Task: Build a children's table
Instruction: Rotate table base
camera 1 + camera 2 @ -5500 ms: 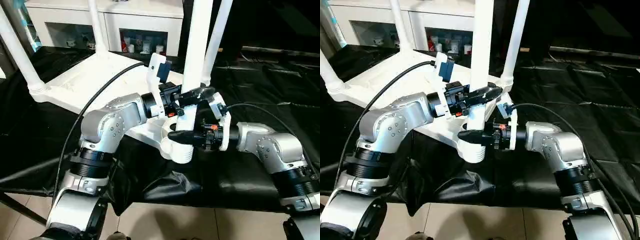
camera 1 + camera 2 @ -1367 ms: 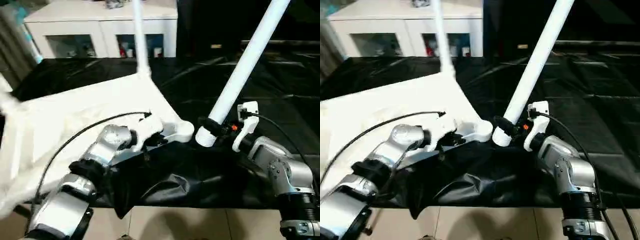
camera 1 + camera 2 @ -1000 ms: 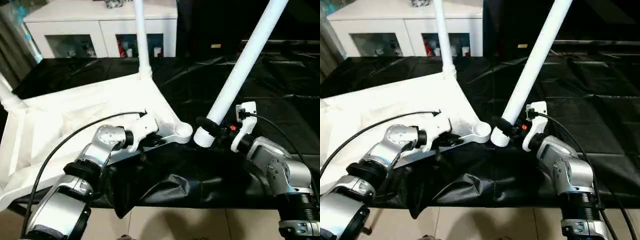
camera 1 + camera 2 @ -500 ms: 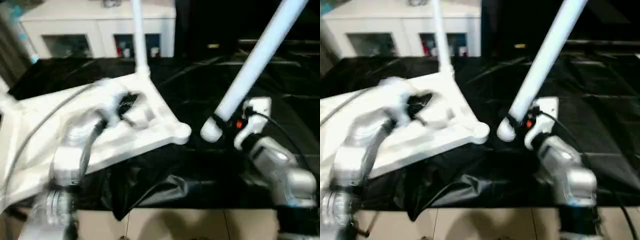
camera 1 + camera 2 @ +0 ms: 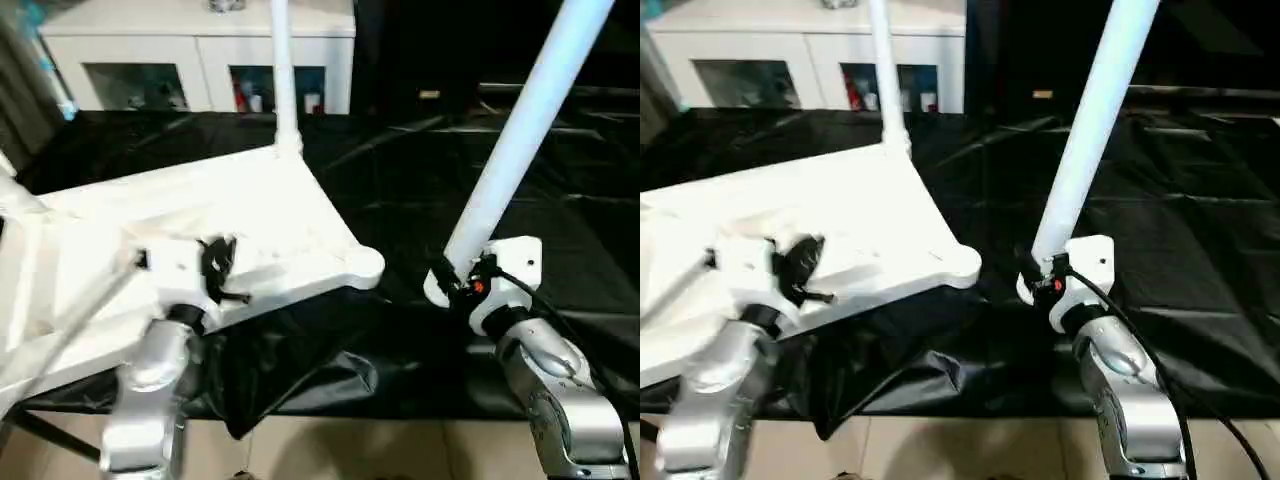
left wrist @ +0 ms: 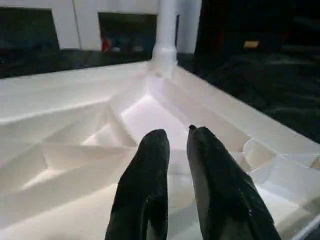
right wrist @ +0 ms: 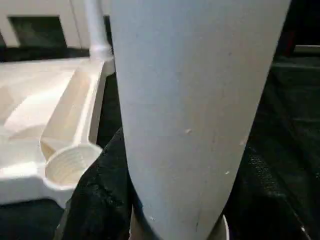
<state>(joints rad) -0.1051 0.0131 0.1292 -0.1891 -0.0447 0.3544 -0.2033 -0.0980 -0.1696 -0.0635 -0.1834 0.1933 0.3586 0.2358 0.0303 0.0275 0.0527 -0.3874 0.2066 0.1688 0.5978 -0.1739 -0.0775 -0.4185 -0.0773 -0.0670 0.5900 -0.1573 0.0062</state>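
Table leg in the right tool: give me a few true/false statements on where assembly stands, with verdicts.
1. The right tool grips a table leg near its lower end. True.
2. That leg is seated in the near corner socket. False: the socket is empty and the leg is held beside it, apart.
3. The left tool is clamped on a leg. False: it holds nothing and hangs over the ribbed underside of the table top.
4. A leg stands upright in the far corner. True.
5. The table top lies on black sheeting. True.

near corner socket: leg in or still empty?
Empty. The corner socket shows an open threaded hole with nothing in it. The right gripper holds the leg beside it, tilted, its lower end apart from the socket.
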